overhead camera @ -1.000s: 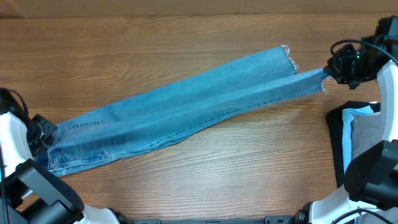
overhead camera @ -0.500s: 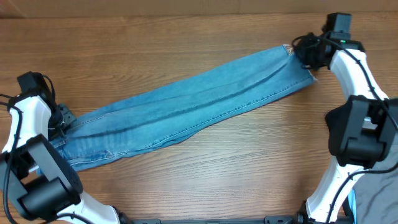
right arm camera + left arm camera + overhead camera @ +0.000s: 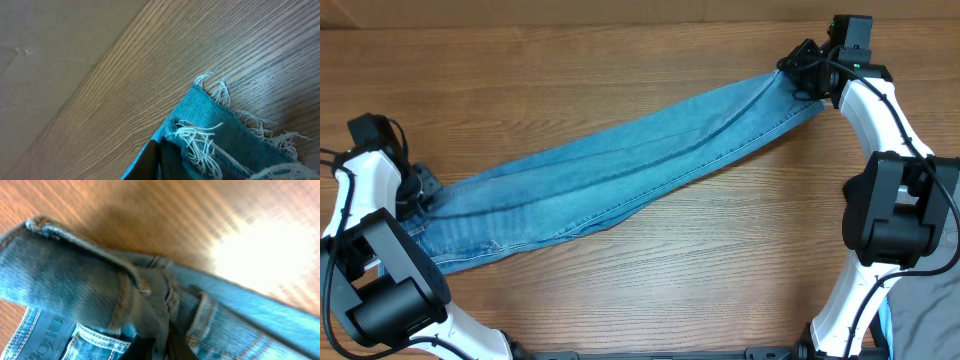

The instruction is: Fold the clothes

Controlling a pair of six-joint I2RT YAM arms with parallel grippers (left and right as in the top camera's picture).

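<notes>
1. The jeans [image 3: 620, 185] lie stretched flat across the middle of the bench [image 3: 620, 60], one leg over the other.
2. Their long axis runs diagonally, with the waistband at the near left and the frayed hems at the far right.
3. The left gripper [image 3: 417, 190] is closed on the waistband, and the right gripper [image 3: 802, 72] is closed on a hem corner.
4. I judge the denim soft, rather heavy and not slippery. It will sag in the middle, so the thick waistband and hems seem the best holds.

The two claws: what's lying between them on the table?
Only the jeans, seen in the overhead view. They stretch slantwise across the wooden table from the left claw at the waistband to the right claw at the frayed hem.
</notes>
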